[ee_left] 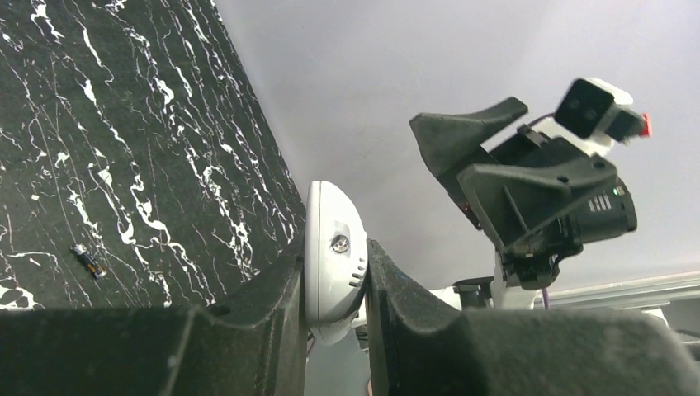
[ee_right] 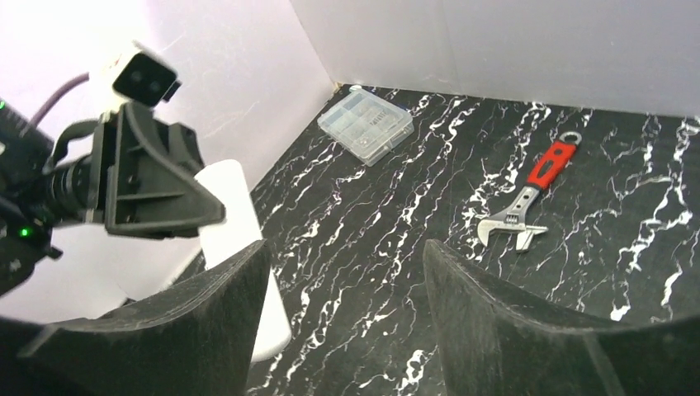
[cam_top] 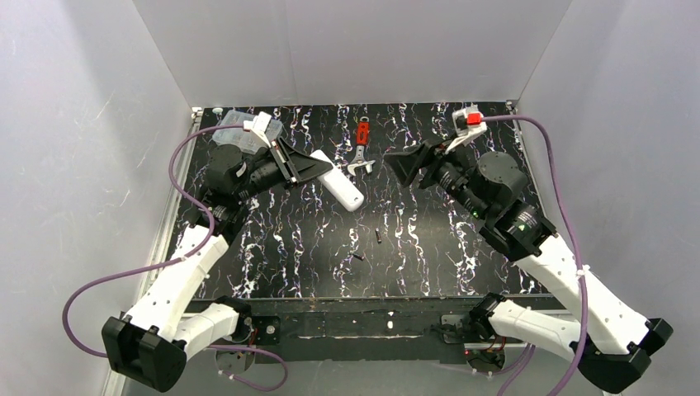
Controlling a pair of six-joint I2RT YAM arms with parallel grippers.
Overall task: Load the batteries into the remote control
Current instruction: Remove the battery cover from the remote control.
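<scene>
My left gripper (cam_top: 324, 167) is shut on one end of the white remote control (cam_top: 344, 190) and holds it tilted above the table's middle back. In the left wrist view the remote's rounded end (ee_left: 334, 256) is pinched between the two pads. My right gripper (cam_top: 401, 170) is open and empty, facing the remote from the right, a short gap away. In the right wrist view the remote (ee_right: 235, 235) shows past my left finger. Two small dark batteries (cam_top: 378, 236) (cam_top: 358, 256) lie on the table in front of both grippers. One battery (ee_left: 87, 261) shows in the left wrist view.
A red-handled wrench (cam_top: 361, 148) lies at the back middle, also in the right wrist view (ee_right: 528, 194). A clear plastic compartment box (cam_top: 234, 124) sits in the back left corner and shows in the right wrist view (ee_right: 365, 124). White walls enclose the black marbled table (cam_top: 446, 239).
</scene>
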